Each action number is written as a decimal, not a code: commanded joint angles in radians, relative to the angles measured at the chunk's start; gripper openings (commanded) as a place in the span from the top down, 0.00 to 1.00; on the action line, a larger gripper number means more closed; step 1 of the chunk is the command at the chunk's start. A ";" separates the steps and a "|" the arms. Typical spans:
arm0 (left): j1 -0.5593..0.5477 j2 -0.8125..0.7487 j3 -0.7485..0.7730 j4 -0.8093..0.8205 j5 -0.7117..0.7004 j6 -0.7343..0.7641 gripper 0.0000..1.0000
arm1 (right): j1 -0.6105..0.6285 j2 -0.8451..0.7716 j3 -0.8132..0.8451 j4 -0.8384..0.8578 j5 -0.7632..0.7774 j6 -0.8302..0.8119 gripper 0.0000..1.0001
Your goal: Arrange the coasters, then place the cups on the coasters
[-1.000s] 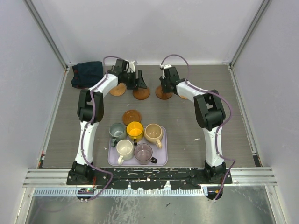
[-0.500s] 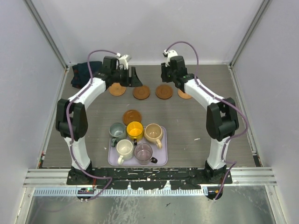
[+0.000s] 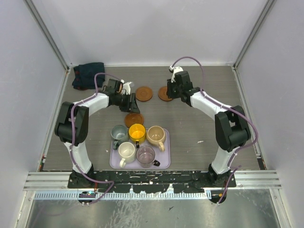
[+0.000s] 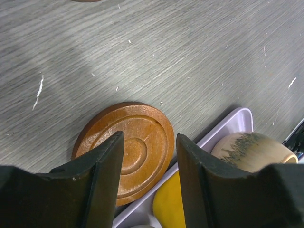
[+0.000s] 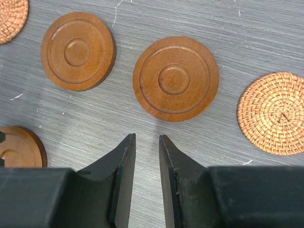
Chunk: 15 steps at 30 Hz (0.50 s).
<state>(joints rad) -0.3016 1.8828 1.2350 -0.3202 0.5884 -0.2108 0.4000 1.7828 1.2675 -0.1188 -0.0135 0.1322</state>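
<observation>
Lavender tray (image 3: 164, 154): low centre of top view, nearest the arm bases; holds all 5 cups, none on a coaster yet.
Tray, front row: cream cup (image 3: 127, 151) left, mauve cup (image 3: 146, 154) right.
Tray, back row: grey-green cup (image 3: 118, 133), yellow cup (image 3: 137, 133), tan cup (image 3: 156, 135), left to right, upright, packed close.
Near coaster (image 3: 133, 118): ringed wood, flat on table just past tray's far edge, by the yellow cup. Touching the tray rim or just clear of it: can't tell.
Left gripper (image 4: 149, 137): over near coaster, jaws apart w/ coaster's centre showing between them, nothing held. Contact w/ coaster: can't tell.
Table (image 3: 199, 118): grey wood-grain, scuffed.
Wood pair, upper centre: left wood coaster (image 3: 144, 93) and right wood coaster (image 3: 164, 93), side by side, not touching.
Woven pair: right woven coaster (image 5: 271, 113) at right edge of rt wrist view, left woven coaster (image 5: 12, 19) cut off in its upper-left corner. Both hidden under arms in top view.
Right gripper (image 5: 146, 137): tips just below right wood coaster in wrist view, slim gap between jaws, nothing in it.
Dark cloth (image 3: 89, 75): bunched in upper-left corner of table, farthest back.
</observation>
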 commanded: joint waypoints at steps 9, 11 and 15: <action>-0.021 -0.032 -0.074 -0.048 -0.019 -0.004 0.93 | 0.004 -0.182 -0.095 0.096 0.027 0.047 0.68; -0.021 -0.001 -0.061 -0.068 -0.022 0.002 0.95 | 0.004 -0.192 -0.101 0.096 0.030 0.050 0.68; -0.018 0.042 -0.034 -0.095 -0.058 0.006 0.95 | 0.004 -0.200 -0.100 0.089 0.040 0.050 0.68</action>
<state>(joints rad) -0.3206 1.8946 1.1603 -0.3820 0.5640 -0.2188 0.4000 1.6352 1.1652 -0.0753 0.0029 0.1680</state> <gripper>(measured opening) 0.054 0.323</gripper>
